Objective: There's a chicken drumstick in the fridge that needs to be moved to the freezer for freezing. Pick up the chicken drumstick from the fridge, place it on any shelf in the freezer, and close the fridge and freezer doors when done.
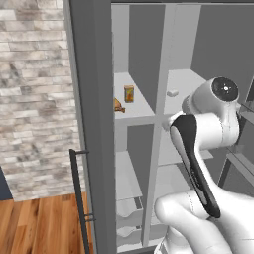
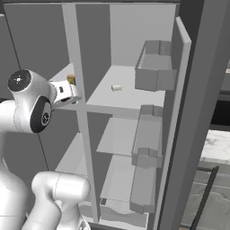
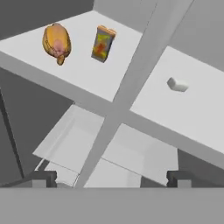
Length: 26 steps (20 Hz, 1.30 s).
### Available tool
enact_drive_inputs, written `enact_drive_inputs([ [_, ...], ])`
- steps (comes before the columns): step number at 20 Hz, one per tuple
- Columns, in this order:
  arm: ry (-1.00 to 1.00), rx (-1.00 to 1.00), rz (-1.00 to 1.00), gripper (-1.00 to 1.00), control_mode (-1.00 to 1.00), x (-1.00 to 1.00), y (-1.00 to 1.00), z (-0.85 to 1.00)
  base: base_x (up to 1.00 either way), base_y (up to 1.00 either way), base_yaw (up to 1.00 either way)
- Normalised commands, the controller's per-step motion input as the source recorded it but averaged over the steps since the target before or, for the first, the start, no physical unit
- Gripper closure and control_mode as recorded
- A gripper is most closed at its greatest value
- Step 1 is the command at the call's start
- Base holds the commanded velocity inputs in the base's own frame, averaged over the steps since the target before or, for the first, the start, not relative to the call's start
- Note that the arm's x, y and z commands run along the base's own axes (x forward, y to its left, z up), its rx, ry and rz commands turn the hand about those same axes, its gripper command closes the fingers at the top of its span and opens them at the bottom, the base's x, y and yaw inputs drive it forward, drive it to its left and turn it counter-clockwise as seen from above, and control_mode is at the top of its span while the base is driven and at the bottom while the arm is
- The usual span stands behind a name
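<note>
The chicken drumstick [image 3: 57, 41] [image 1: 118, 105], golden-brown and lumpy, lies on the upper shelf [image 3: 83, 72] of the narrower left compartment, the freezer [image 1: 136, 59]. The wider fridge [image 2: 130, 54] is to the right of the grey divider [image 3: 140, 57]. My gripper [image 3: 111, 178] is open with nothing between its fingers. It hangs in front of the divider, back from the shelf edge and apart from the drumstick. Both doors stand open: the freezer door [image 1: 94, 124] on the left and the fridge door [image 2: 202, 112] on the right.
An upright orange-yellow carton [image 3: 103, 43] stands just right of the drumstick. A small white item [image 3: 177, 84] lies on the fridge's upper shelf. The fridge door carries grey bins [image 2: 155, 72]. Lower shelves and drawers sit below. A brick wall [image 1: 34, 99] is left of the appliance.
</note>
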Motion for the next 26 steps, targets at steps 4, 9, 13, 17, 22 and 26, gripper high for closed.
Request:
enact_drive_inputs([
  [4,-0.07,0.16,-0.28,-1.0,-1.0,-0.21,-0.18,0.23,0.0,0.0,0.0],
  [9,-0.08,0.28,-0.06,-1.0,-1.0,-0.19,-0.21,0.02,0.0,0.0,0.0],
  [13,-0.22,0.02,0.12,-1.0,-1.0,-0.06,-0.04,0.0,0.0,0.0,0.0],
  [17,-0.22,0.02,0.06,-1.0,-1.0,-0.03,-0.02,-0.18,0.0,0.0,0.0],
  [22,-0.19,0.0,0.01,-1.0,-1.0,-0.02,0.0,-0.21,0.0,0.0,0.0],
  [26,-0.03,0.0,0.0,-1.0,-1.0,-0.12,0.0,-0.02,0.0,0.0,0.0],
])
